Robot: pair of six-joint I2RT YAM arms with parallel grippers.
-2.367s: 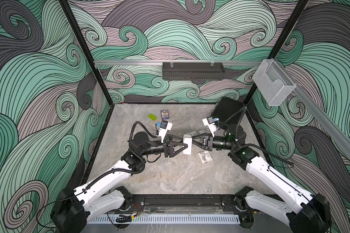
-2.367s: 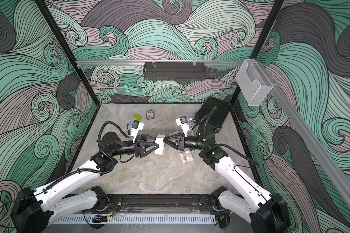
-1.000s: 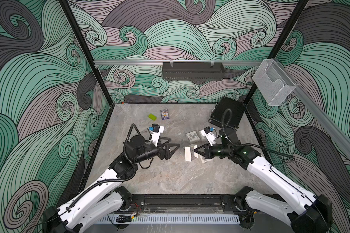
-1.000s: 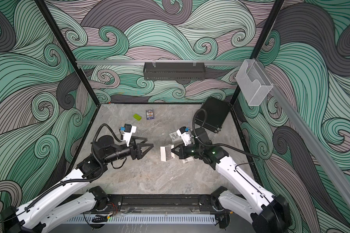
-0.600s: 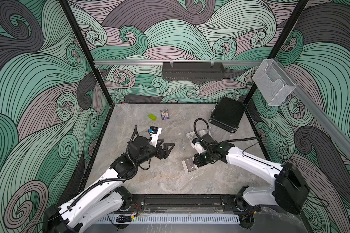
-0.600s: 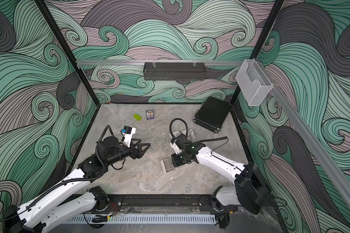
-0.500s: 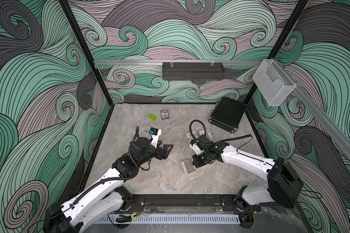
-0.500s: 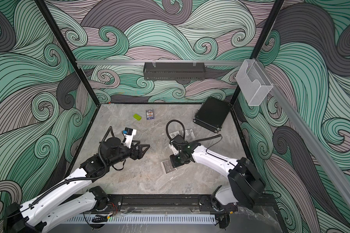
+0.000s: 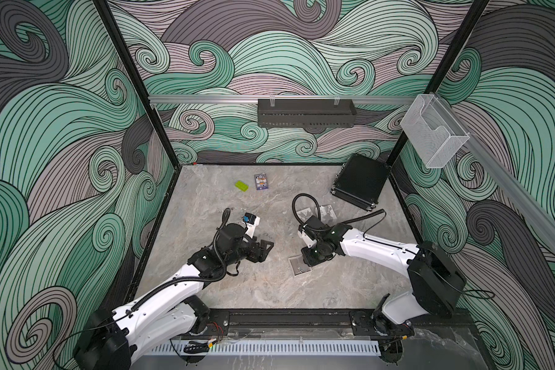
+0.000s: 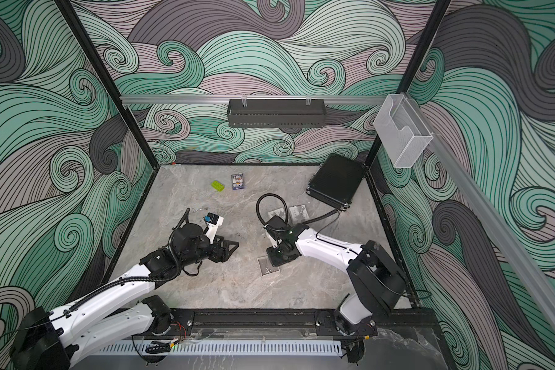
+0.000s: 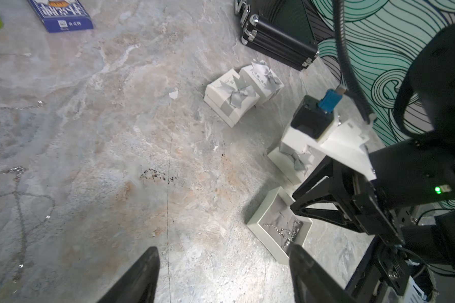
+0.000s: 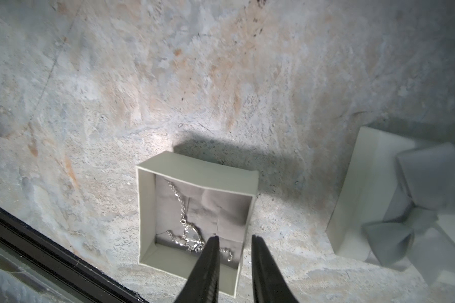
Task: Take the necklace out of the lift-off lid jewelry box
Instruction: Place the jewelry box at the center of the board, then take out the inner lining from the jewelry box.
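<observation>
The jewelry box (image 12: pixel 195 165) is a white base with no lid on it, standing on the table near the front; both top views show it (image 9: pixel 297 269) (image 10: pixel 265 268). A silver necklace (image 12: pixel 187 233) lies on its grey lining, also in the left wrist view (image 11: pixel 284 230). My right gripper (image 12: pixel 233 237) hangs just over the box (image 11: pixel 260 207), open by a narrow gap, one finger above the lining and one outside the wall. The lid (image 12: pixel 378 199), white with a grey bow, lies beside the box. My left gripper (image 11: pixel 222 253) is open, off to the left (image 9: pixel 266 248).
Two closed white boxes with bows (image 11: pixel 231 102) (image 11: pixel 260 81) sit further back, with a black case (image 9: pixel 359 185) behind them. A green block (image 9: pixel 241 185) and a blue card box (image 9: pixel 261 182) lie at the back. Loose chains (image 11: pixel 19 183) lie near my left arm.
The right arm swung down and forward, the box base now rests on the table, and its jaws are now opening. The left gripper let go and drew back left.
</observation>
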